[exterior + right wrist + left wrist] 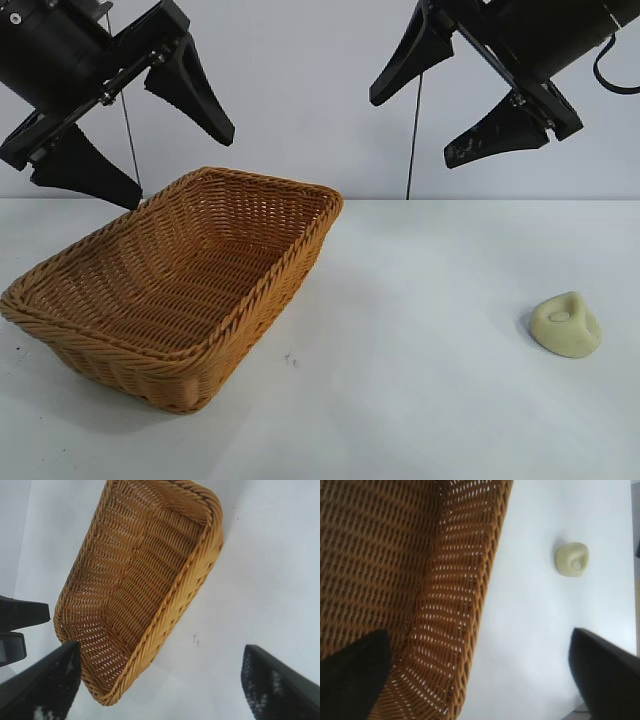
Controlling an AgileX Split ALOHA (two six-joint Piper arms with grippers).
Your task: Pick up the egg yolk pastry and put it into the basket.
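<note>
The egg yolk pastry (566, 324) is a small pale yellow lump with a dimple on top, lying on the white table at the right front; the left wrist view also shows the pastry (572, 558). The orange-brown wicker basket (235, 300) stands empty on the left half of the table, its rim (485, 595) and wall (192, 587) showing in both wrist views. My left gripper (180, 170) hangs open high above the basket's far left corner. My right gripper (412, 130) hangs open high at the upper right, up and to the left of the pastry, holding nothing.
The white table (420, 400) has bare surface between basket and pastry. A small dark speck (288, 358) lies beside the basket's near corner. A thin dark cable (412, 140) hangs down the pale back wall.
</note>
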